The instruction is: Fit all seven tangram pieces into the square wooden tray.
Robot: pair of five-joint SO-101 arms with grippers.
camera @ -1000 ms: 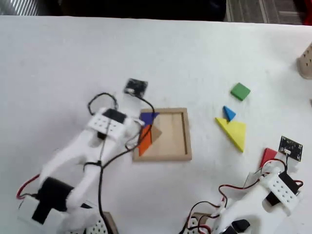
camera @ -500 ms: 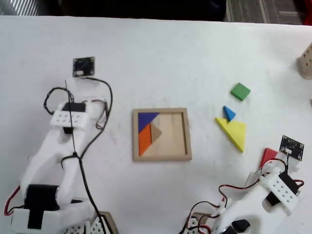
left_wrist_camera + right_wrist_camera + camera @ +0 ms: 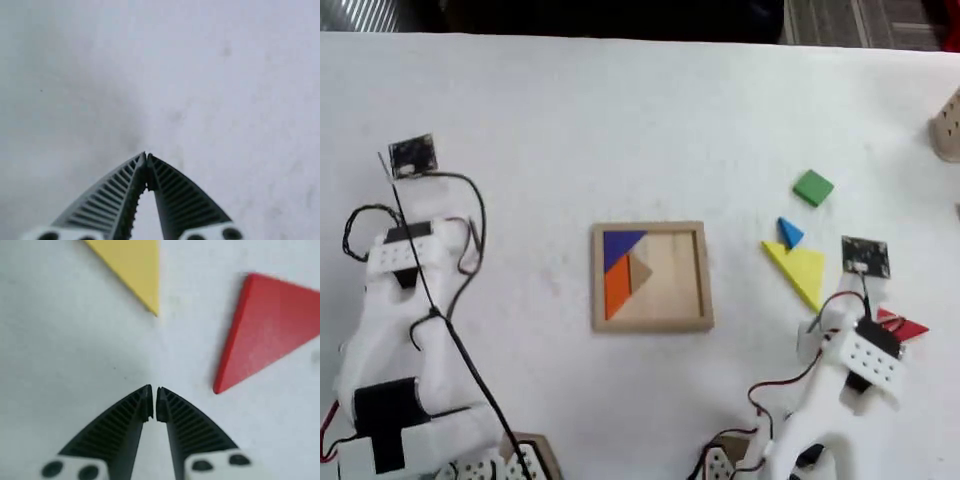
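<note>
The tray (image 3: 704,275) sits mid-desk (image 3: 620,120), and three pieces lie against its left side: a blue piece (image 3: 620,245) at the far corner, an orange piece (image 3: 617,287) below it, and a brown triangle (image 3: 640,270) touching both. The other pieces lie to the right, well apart from the tray. These are a green square (image 3: 813,187) farthest back, a blue triangle (image 3: 789,232) nearer, a yellow triangle (image 3: 800,270) just beside that, and a red triangle (image 3: 905,327) closest to the front. The right arm (image 3: 850,360) rises from the front edge, and in the high view its wrist and wires hide part of the red triangle. The right jaws are pressed together on nothing. They hang over bare desk between the tip of the yellow triangle (image 3: 132,265) and a corner of the red triangle (image 3: 265,330), touching neither. The left arm (image 3: 395,300) stands far to the left of the tray, and its cable loops across it. The left jaws are also pressed together with nothing between them, above plain desk (image 3: 225,75). A perforated wooden block (image 3: 947,125) sits at the right edge.
</note>
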